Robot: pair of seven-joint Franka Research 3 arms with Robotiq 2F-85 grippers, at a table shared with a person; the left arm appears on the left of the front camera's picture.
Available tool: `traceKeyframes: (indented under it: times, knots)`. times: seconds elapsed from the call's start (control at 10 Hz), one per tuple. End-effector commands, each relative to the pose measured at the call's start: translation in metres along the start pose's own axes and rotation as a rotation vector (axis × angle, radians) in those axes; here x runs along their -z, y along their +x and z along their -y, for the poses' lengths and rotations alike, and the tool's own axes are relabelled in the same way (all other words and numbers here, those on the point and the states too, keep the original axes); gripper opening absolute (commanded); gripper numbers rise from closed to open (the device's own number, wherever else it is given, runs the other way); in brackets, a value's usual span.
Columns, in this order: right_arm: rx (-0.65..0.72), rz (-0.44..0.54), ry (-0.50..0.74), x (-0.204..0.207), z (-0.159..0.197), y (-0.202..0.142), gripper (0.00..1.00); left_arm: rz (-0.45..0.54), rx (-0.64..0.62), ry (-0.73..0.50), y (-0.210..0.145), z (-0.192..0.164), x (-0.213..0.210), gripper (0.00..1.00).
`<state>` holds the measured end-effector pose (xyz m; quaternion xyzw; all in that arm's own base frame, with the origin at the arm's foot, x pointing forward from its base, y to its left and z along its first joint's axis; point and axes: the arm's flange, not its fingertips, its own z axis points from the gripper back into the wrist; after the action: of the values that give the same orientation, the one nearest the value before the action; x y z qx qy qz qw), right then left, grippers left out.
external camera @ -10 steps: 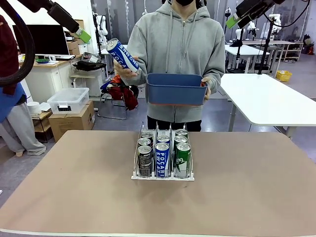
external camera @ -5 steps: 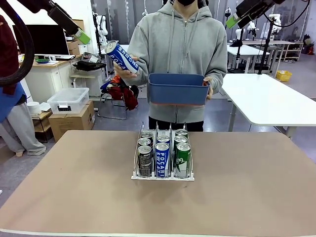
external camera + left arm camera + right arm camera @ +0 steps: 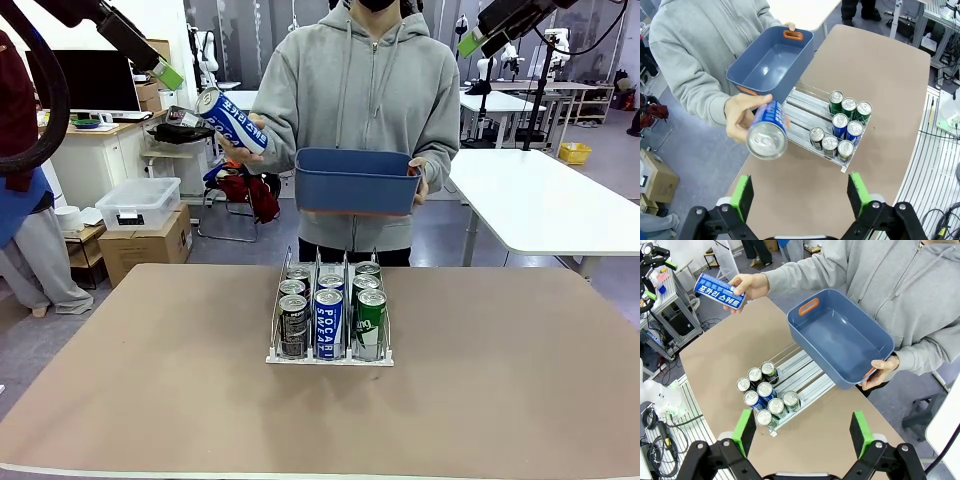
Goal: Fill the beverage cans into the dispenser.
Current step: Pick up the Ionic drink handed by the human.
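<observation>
The clear dispenser (image 3: 330, 361) stands mid-table with several beverage cans in the front of its three lanes: black (image 3: 294, 325), blue (image 3: 329, 322) and green (image 3: 370, 322). Its rear lanes (image 3: 802, 112) (image 3: 805, 375) are bare. The person's hand holds one blue can (image 3: 230, 120) (image 3: 767, 131) (image 3: 720, 291) tilted in the air, just below and right of my left gripper (image 3: 166, 72). That left gripper (image 3: 800, 192) is open, high above the table's left side, with the can's silver top facing it. My right gripper (image 3: 470, 42) (image 3: 802, 429) is open, high at the right.
The person stands at the table's far side and holds an empty blue bin (image 3: 357, 180) (image 3: 772, 62) (image 3: 840, 340) in the other hand, above and behind the dispenser. Bare brown tabletop (image 3: 150, 380) lies on both sides of the dispenser. A white table (image 3: 540, 195) stands behind on the right.
The person's hand has carried the blue can left and a little down, closer to my left gripper. Both arms and the bin have stayed put.
</observation>
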<state>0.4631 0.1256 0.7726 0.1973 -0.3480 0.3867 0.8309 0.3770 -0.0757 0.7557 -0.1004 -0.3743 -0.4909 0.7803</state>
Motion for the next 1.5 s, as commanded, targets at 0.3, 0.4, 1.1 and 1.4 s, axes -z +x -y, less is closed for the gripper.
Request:
traceKeyframes:
  times: [0.3, 0.4, 1.1, 1.4]
  knots:
    - [0.002, 0.006, 0.008, 0.001, -0.001, -0.003, 1.0, -0.025, 0.058, 0.073, 0.015, -0.021, 0.032, 1.0]
    - [0.002, 0.006, 0.008, 0.001, -0.001, -0.003, 1.0, -0.026, 0.07, 0.111, 0.016, -0.021, 0.038, 1.0]
    - [0.002, 0.006, 0.008, 0.001, -0.001, -0.003, 1.0, 0.01, 0.049, 0.071, 0.005, -0.028, 0.068, 1.0]
    - [0.002, 0.006, 0.008, 0.001, -0.001, -0.003, 1.0, 0.019, -0.028, 0.062, 0.0, -0.037, 0.08, 1.0]
